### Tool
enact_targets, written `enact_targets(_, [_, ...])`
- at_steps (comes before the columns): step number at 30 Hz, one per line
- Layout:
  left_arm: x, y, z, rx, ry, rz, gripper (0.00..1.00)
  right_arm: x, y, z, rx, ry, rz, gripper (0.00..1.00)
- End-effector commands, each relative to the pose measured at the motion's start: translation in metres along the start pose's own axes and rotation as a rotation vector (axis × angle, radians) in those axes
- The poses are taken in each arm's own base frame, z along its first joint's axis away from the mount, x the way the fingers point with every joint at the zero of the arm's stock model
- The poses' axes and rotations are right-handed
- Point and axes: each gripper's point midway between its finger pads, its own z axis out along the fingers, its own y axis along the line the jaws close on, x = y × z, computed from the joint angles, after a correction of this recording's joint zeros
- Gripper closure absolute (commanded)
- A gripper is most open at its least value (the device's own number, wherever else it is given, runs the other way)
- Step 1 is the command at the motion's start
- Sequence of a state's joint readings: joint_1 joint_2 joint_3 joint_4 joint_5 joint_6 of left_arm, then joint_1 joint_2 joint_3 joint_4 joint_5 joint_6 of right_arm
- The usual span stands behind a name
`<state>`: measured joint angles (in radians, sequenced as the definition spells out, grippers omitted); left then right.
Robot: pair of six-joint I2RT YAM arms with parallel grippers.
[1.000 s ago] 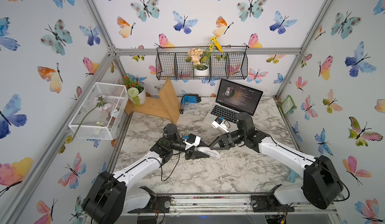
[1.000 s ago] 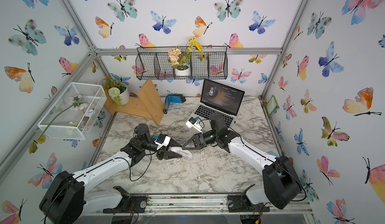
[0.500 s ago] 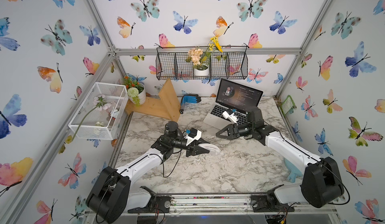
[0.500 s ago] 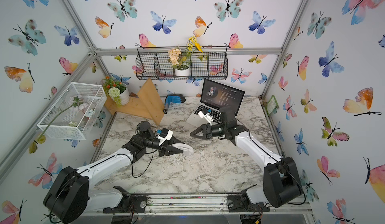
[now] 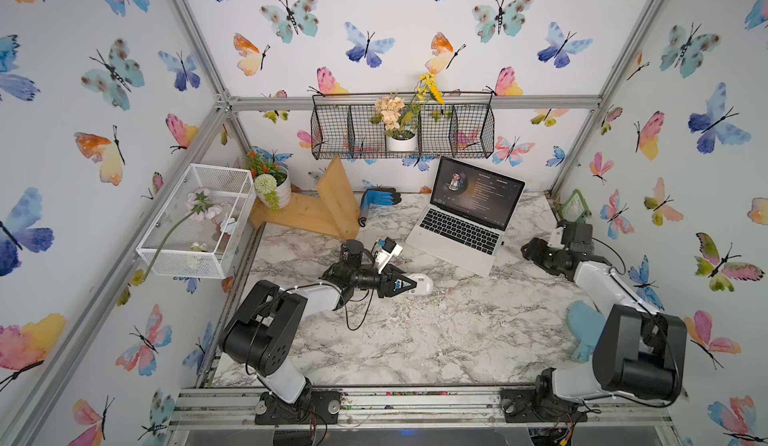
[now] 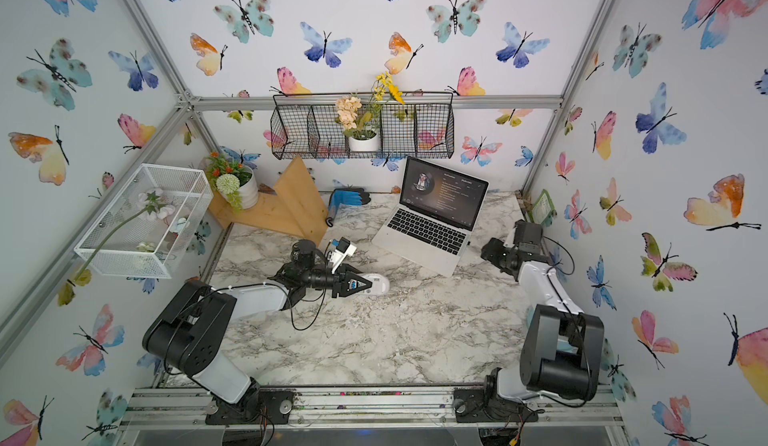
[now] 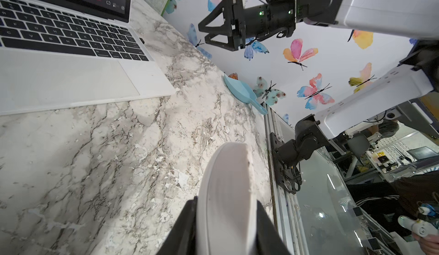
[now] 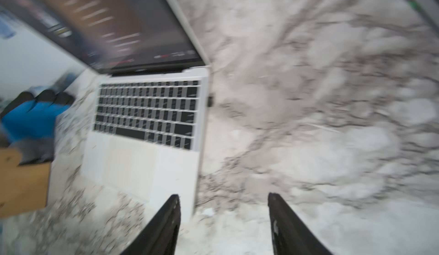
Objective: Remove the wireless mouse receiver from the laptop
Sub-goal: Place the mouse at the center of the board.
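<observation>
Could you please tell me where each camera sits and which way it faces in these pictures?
Top views: mounted high at the front, looking down over the table; both arms show, the left gripper shut on the mouse, the right gripper beside the laptop.
Left wrist: low over the table, facing the right arm; its own fingers clamp the mouse.
Right wrist: blurred, facing the laptop's side; its own open fingers show.
Shared: both wrist views show the laptop and its plugged-in receiver.

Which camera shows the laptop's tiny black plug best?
The left wrist view: the plug is sharp there. The right wrist view shows the plug bigger but blurry; in both top views it is a speck.
</observation>
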<state>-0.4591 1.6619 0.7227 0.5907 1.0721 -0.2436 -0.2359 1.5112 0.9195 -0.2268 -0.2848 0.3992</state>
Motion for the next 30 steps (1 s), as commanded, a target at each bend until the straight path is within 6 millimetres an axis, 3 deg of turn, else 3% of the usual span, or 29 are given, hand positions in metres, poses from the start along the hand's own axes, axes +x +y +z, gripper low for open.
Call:
enact_targets(1, [0.014, 0.014, 0.010, 0.025, 0.062, -0.098, 0.72, 0.006, 0.001, 0.022, -0.128, 0.065, 0.069, 0.39])
enact_targets(5, [0.023, 0.034, 0.018, 0.003, 0.085, -0.151, 0.71, -0.001, -0.004, 0.042, -0.135, 0.107, 0.101, 0.42])
enact_targets(6, [0.027, 0.041, 0.020, -0.013, 0.098, -0.168, 0.67, -0.002, -0.011, 0.044, -0.085, 0.131, 0.092, 0.45])
enact_targets(8, [0.035, 0.054, 0.025, -0.026, 0.138, -0.210, 0.64, -0.011, -0.011, 0.046, 0.001, 0.148, -0.040, 0.44])
enact_targets(13, [0.062, 0.078, 0.042, -0.026, 0.252, -0.276, 0.63, -0.033, 0.018, 0.044, 0.067, 0.053, -0.467, 0.34])
enact_targets(20, [0.074, 0.090, 0.050, -0.025, 0.335, -0.304, 0.61, -0.024, 0.036, 0.056, -0.042, 0.085, -0.923, 0.31])
enact_targets(22, [0.075, 0.090, 0.049, -0.028, 0.339, -0.299, 0.50, -0.026, 0.043, 0.056, -0.073, 0.047, -1.027, 0.31])
enact_targets(23, [0.074, 0.088, 0.049, -0.026, 0.340, -0.291, 0.25, -0.030, 0.045, 0.055, -0.069, 0.026, -1.063, 0.31])
enact_targets(24, [0.073, 0.088, 0.048, -0.028, 0.339, -0.287, 0.16, -0.034, 0.047, 0.054, -0.072, 0.012, -1.109, 0.31])
enact_targets(26, [0.070, 0.088, 0.048, -0.033, 0.342, -0.281, 0.13, -0.031, 0.052, 0.055, -0.108, 0.021, -1.208, 0.32])
enact_targets(27, [0.069, 0.088, 0.048, -0.036, 0.343, -0.280, 0.01, -0.029, 0.052, 0.058, -0.124, 0.039, -1.243, 0.32])
enact_targets(30, [0.058, 0.087, 0.048, -0.039, 0.322, -0.274, 0.01, -0.018, 0.044, 0.066, -0.156, 0.146, -1.285, 0.32])
